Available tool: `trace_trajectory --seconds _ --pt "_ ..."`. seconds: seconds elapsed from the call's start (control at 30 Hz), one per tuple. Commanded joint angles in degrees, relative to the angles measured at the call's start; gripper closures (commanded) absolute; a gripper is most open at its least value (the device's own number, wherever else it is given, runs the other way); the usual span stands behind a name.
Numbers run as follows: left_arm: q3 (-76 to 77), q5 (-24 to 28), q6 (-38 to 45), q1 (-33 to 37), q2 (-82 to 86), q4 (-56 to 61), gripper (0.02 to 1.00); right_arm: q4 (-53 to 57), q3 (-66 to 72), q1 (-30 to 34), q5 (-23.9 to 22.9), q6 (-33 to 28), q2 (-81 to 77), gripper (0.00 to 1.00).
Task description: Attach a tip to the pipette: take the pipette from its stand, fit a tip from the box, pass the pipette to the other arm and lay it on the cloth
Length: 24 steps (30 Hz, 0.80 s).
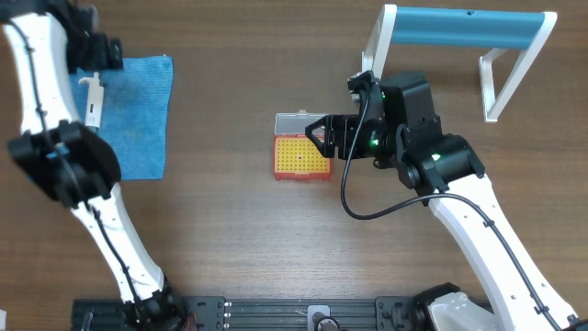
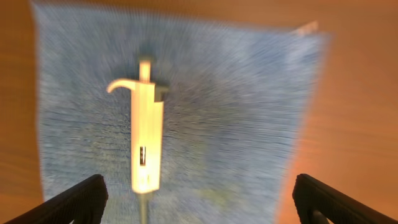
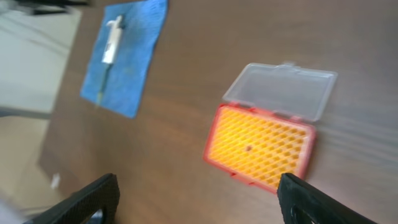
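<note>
The white pipette lies on the blue cloth at the table's far left, also seen as pipette on cloth and pipette on cloth. My left gripper hangs above the cloth, open, with the pipette lying free below its fingers. The orange tip box with its clear lid flipped back sits mid-table, box. My right gripper is open beside the box, holding nothing; its fingers frame the box from above.
The blue-and-white pipette stand is at the far right corner, behind the right arm. Bare wooden tabletop lies between cloth and tip box. The table's left edge shows in the right wrist view.
</note>
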State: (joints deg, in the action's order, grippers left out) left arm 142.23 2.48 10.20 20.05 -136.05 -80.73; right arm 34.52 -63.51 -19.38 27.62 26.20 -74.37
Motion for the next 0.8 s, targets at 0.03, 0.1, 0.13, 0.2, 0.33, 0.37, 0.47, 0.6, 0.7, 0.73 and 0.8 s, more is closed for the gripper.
trace_trajectory --seconds 0.03,0.1,0.13,0.2,0.33,0.37,0.47,0.6,0.7,0.73,0.8 --pt "1.99 7.37 -0.94 0.07 11.61 -5.77 0.058 -0.28 -0.37 2.29 -9.03 -5.49 3.67 0.174" --pt "1.99 7.21 -0.94 0.20 15.54 -11.61 0.056 -0.28 -0.37 4.15 -10.84 -10.38 5.16 0.174" --pt "1.99 7.21 -0.94 0.17 17.18 -14.62 0.058 -0.31 -0.37 4.90 -10.93 -12.55 5.64 0.174" --pt "1.40 7.58 -4.92 0.09 20.68 -16.61 0.056 -0.24 -0.37 6.93 -10.93 -17.20 7.17 0.174" --pt "1.25 17.35 -6.16 -1.53 28.48 -16.61 0.058 1.33 -0.37 10.16 -10.97 -18.84 11.93 0.174" --pt "1.25 17.75 -7.52 -2.08 30.32 -16.61 0.056 2.60 -0.37 10.62 -11.39 -19.06 13.35 0.174" --pt "1.22 17.68 -9.81 -5.09 37.29 -16.61 0.056 8.44 -0.37 10.99 -15.13 -21.68 19.58 0.174" --pt "1.01 17.66 -9.84 -9.14 47.32 -16.61 0.056 17.20 -0.13 10.99 -17.14 -24.04 29.66 0.174" --pt "-4.22 16.02 -10.29 -10.05 57.44 -16.61 0.056 20.48 2.47 10.99 -17.64 -26.29 40.89 0.174" --pt "-6.47 15.61 -10.43 -10.05 59.82 -16.61 0.058 21.24 3.69 11.02 -18.75 -26.27 44.35 0.174" --pt "-14.34 15.54 -10.43 -10.05 66.66 -16.61 0.058 23.41 6.21 10.99 -20.83 -26.21 50.95 0.174"
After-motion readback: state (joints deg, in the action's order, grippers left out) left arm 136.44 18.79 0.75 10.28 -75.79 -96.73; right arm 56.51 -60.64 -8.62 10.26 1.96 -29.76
